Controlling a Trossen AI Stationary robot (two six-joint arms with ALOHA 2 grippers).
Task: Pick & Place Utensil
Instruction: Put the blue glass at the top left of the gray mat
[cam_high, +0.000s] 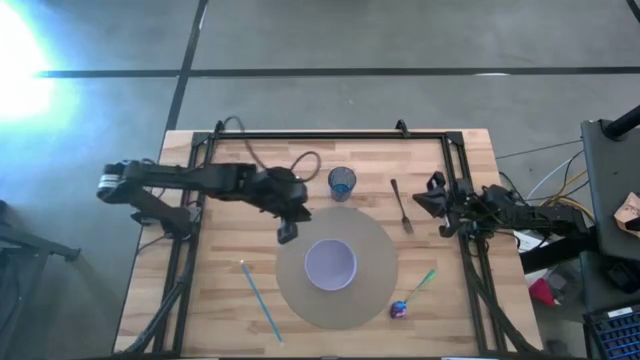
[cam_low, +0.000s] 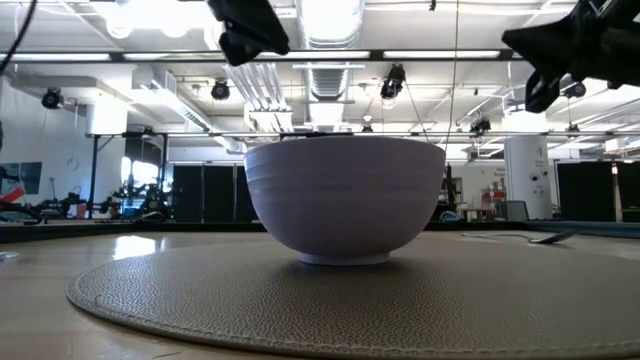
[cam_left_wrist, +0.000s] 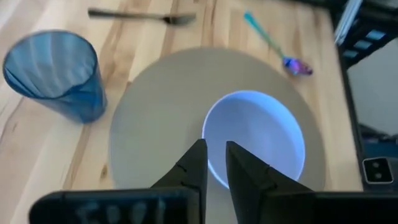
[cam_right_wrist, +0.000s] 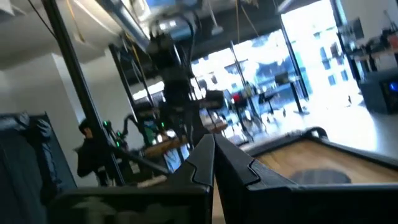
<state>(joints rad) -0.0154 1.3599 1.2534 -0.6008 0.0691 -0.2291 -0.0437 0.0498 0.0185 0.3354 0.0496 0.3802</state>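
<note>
The left claw (cam_high: 288, 234) hangs over the edge of the round grey leathery placemat (cam_high: 375, 250), its dark fingers (cam_left_wrist: 196, 168) nearly pressed together, holding nothing. Just beyond sits the smooth pale lavender bowl (cam_high: 331, 264), centred on the mat. A ribbed translucent blue cup (cam_high: 342, 182) stands near on the blond wooden counter (cam_high: 230, 290). The slim dark metal fork (cam_high: 402, 205) lies right of the mat, its long axis running front to back. The right claw (cam_high: 434, 196), fingers closed and empty, waits beside the fork.
</note>
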